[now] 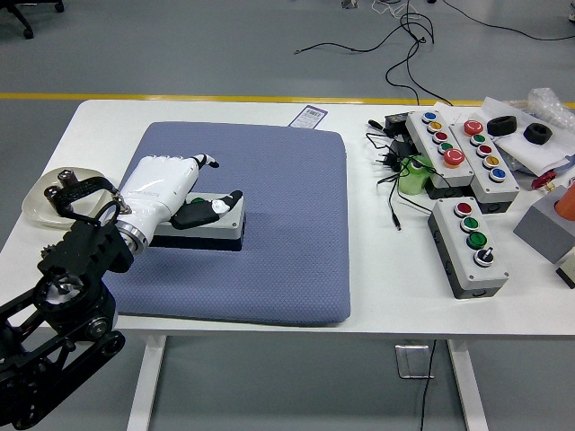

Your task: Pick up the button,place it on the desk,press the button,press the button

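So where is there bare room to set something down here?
The blue mat is bare right of and behind the left hand and its button box; so is the table strip up to the three-button box. The far right corner is crowded with boxes and cables.

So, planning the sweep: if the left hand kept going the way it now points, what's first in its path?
Only bare blue mat past the left hand; then probably the black cables near the green object, though depth is unclear.

A glossy white shelled hand (171, 193) with black-tipped fingers (214, 162) joins a black skeletal metal arm (67, 287) with round joints.
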You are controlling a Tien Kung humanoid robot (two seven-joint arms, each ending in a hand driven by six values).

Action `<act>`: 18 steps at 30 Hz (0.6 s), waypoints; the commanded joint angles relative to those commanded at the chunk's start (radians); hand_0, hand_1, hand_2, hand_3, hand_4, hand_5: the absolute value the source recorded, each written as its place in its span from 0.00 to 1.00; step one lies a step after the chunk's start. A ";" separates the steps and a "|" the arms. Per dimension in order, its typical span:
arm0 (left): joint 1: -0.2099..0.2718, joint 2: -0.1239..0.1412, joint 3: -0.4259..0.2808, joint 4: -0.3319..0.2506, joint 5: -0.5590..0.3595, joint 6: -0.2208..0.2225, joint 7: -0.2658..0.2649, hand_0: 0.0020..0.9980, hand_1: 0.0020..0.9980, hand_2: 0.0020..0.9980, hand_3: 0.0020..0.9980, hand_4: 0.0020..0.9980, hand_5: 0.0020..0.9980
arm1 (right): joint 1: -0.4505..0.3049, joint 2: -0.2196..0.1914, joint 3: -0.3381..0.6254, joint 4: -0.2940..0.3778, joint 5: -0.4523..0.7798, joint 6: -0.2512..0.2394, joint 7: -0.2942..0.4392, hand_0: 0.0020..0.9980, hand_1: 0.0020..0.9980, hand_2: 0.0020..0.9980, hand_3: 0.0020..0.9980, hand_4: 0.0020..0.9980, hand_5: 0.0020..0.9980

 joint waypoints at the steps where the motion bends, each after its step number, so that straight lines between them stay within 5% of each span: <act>1: 0.010 -0.003 -0.021 -0.014 -0.028 0.014 -0.011 0.27 0.42 0.49 0.92 0.70 1.00 | 0.000 0.000 0.004 0.000 -0.004 0.000 0.000 0.65 0.69 0.77 0.65 0.35 0.18; 5: 0.040 -0.018 -0.084 -0.024 -0.154 0.119 -0.096 0.27 0.42 0.49 0.92 0.70 1.00 | 0.001 0.001 0.008 0.000 -0.009 -0.001 0.000 0.65 0.69 0.77 0.65 0.35 0.18; 6: 0.049 -0.027 -0.099 -0.020 -0.199 0.157 -0.129 0.72 0.84 0.95 1.00 0.68 0.96 | 0.001 0.000 0.007 0.000 -0.008 -0.001 0.000 0.66 0.69 0.77 0.65 0.35 0.17; 11: 0.077 -0.055 -0.130 -0.010 -0.406 0.350 -0.312 0.72 0.84 0.95 1.00 0.68 0.96 | 0.003 0.001 0.009 0.000 -0.010 -0.003 -0.001 0.66 0.69 0.77 0.65 0.35 0.17; 12: 0.081 -0.060 -0.134 -0.006 -0.451 0.395 -0.357 0.91 0.96 1.00 1.00 0.68 0.99 | 0.004 0.001 0.008 0.000 -0.008 -0.003 -0.001 0.66 0.69 0.77 0.65 0.35 0.18; 13: 0.084 -0.063 -0.139 -0.002 -0.490 0.426 -0.395 0.91 0.96 1.00 1.00 0.68 0.99 | 0.004 0.001 0.006 0.000 -0.007 -0.003 -0.001 0.66 0.69 0.77 0.65 0.35 0.18; 18: 0.093 -0.071 -0.162 0.017 -0.702 0.441 -0.485 0.91 0.96 1.00 1.00 0.68 1.00 | 0.006 0.000 0.006 0.000 -0.008 -0.004 -0.002 0.65 0.69 0.76 0.65 0.35 0.18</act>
